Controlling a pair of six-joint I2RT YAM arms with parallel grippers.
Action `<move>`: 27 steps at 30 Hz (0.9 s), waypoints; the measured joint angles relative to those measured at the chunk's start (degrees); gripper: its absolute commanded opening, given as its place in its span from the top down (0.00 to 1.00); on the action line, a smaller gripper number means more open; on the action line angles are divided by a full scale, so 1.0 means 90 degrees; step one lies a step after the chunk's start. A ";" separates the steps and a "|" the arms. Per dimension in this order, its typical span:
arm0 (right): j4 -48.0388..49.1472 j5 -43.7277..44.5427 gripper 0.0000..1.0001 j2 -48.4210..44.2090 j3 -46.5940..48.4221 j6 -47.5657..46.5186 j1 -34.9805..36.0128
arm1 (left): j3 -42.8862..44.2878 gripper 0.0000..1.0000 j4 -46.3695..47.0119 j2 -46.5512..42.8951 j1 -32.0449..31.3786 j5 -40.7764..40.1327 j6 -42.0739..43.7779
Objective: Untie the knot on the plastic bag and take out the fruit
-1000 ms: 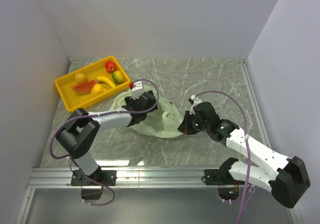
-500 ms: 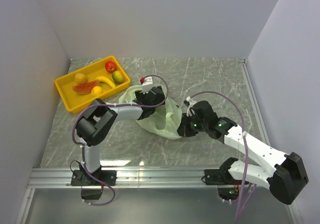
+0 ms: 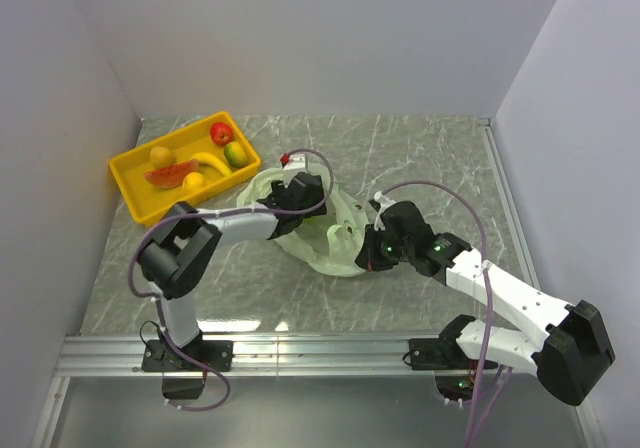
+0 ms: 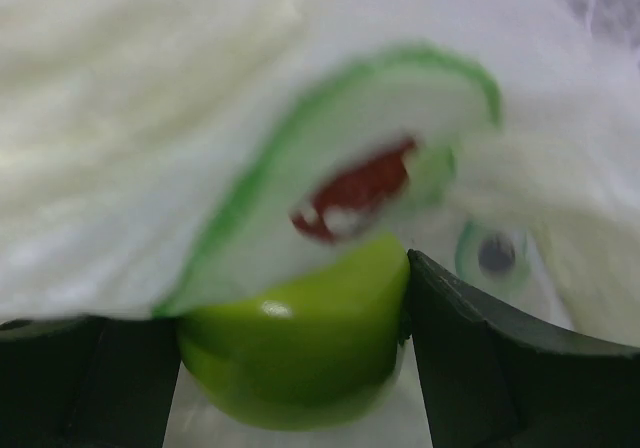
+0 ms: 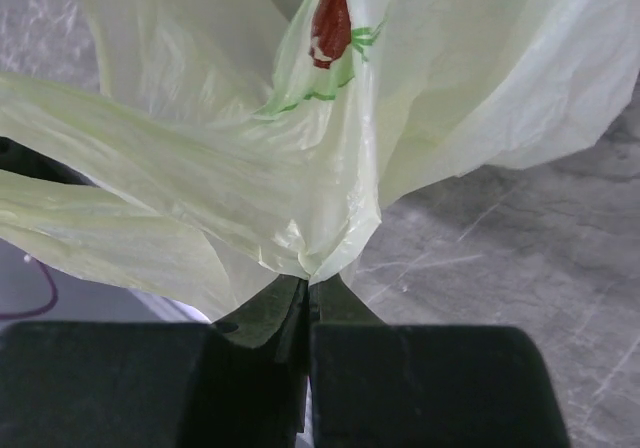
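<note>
left wrist view: your left gripper (image 4: 295,318) hugs a green apple (image 4: 290,363) inside the plastic bag (image 3: 325,250), while your right gripper (image 5: 305,290), jaws fully together, pinches a fold of that bag.

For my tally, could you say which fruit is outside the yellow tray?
The green fruit between the fingers of the left tool, against the plastic bag; the others lie in the tray.

- One yellow plastic tray (image 3: 122,190), upper left.
- Six fruits in it: one red apple (image 3: 221,132), one green-red mango (image 3: 236,154), one yellow banana (image 3: 208,160), one red watermelon slice (image 3: 168,175), two small round yellow-orange fruits (image 3: 161,155).
- One translucent pale green plastic bag (image 3: 322,254), centre.
- One round glossy green fruit (image 4: 295,343), lower centre of the left wrist view.
</note>
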 measured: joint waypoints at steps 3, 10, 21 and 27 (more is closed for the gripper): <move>0.0005 0.0306 1.00 0.0032 0.0041 0.0005 -0.0002 | -0.0374 0.81 -0.0240 -0.0590 -0.0049 0.0350 0.0180; 0.0175 0.1015 1.00 0.0248 0.0126 0.0136 -0.0049 | -0.1086 0.80 -0.0600 -0.2101 -0.0330 0.1528 0.0806; 0.0338 0.1637 1.00 0.0646 0.0124 0.0143 -0.0117 | -0.1073 0.80 -0.1464 -0.4129 0.0406 0.3419 0.1290; 0.0376 0.1853 1.00 0.0561 0.0095 0.0151 -0.0117 | -0.0257 0.84 -0.1858 -0.4255 0.2166 0.3082 0.1171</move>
